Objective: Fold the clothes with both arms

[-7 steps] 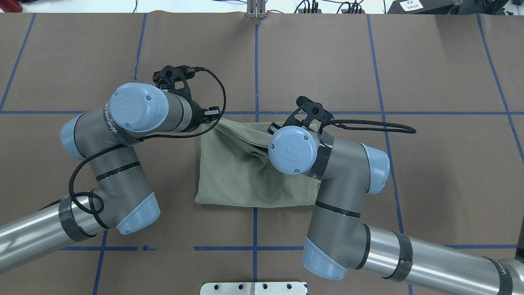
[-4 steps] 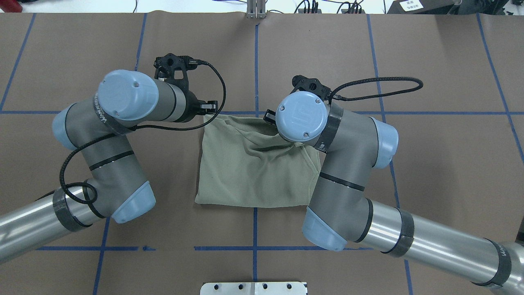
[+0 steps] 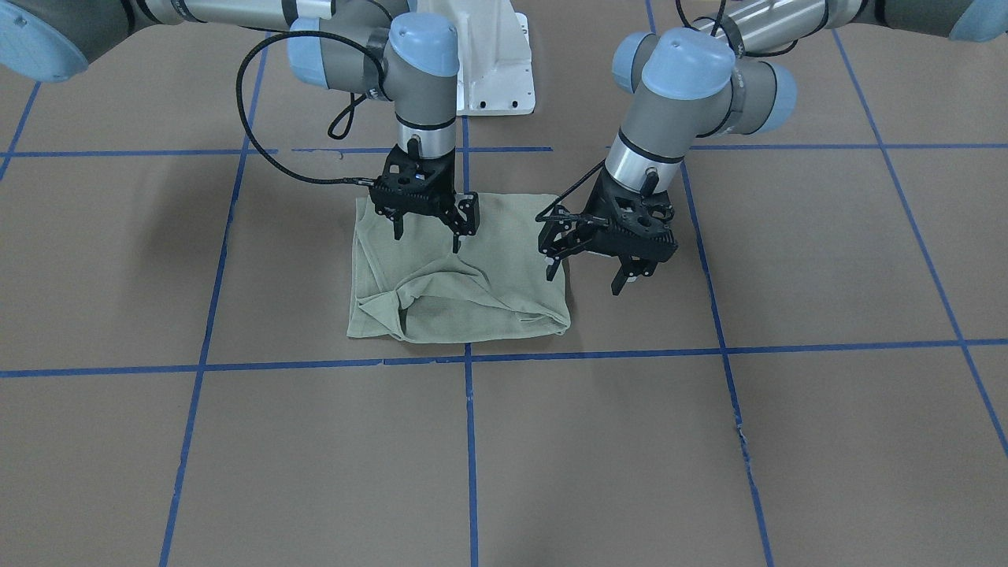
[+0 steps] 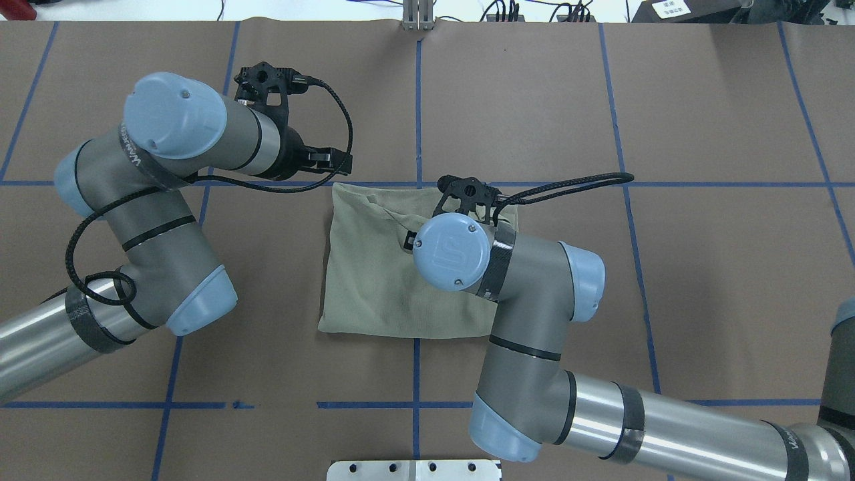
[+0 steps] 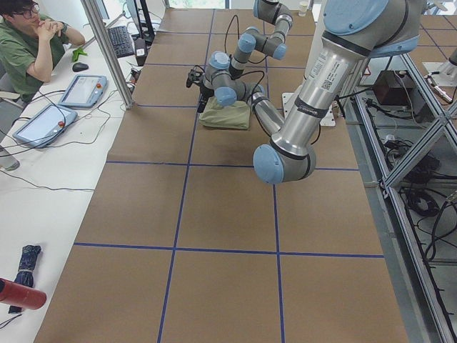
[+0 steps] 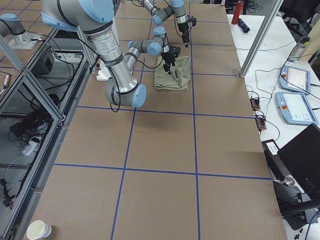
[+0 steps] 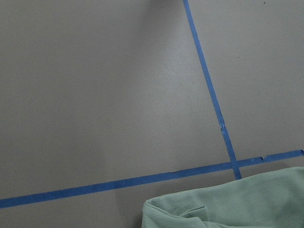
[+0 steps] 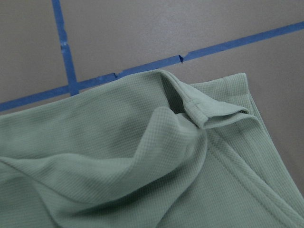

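The pale sage-green waffle-knit shirt (image 3: pixel 504 256) is laid folded into a rough rectangle near the middle of the brown paper-covered surface (image 3: pixel 709 441). It is set across one blue tape line (image 3: pixel 470 441) of the marked grid. The edge farthest from the robot is rumpled into soft ridges. In the right wrist view a stitched band, possibly a hem or cuff, is seen turned up there. The right arm's black two-fingered claw (image 3: pixel 426 236) is held over the cloth, spread wide and empty, with its fingers pointed down. The left arm's black two-fingered claw (image 3: pixel 583 282) is likewise spread wide and empty, and is held just beside the shirt's side edge over bare paper.
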